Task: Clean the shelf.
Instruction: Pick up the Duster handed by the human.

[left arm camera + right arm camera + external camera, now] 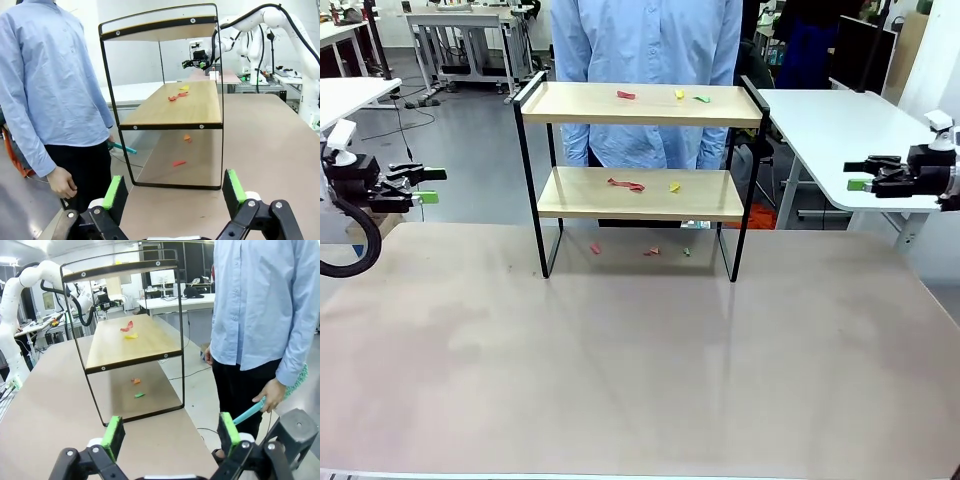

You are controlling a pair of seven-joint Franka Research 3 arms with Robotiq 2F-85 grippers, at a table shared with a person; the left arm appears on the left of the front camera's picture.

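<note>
While both tools hang spread and empty off the counter's [640, 380] sides, the left tool [430, 185] sits left of the shelf [580, 104], fingers aimed inward at it. Shelf stands upright at far middle of counter, long axis running left-right, open face toward the robot, coloured scraps [626, 95] on both boards and underneath. Right tool [856, 172] mirrors on the right; neither arm looks nearer.

Scraps [626, 185] on shelf [580, 197], under it — person [650, 40] behind.
</note>
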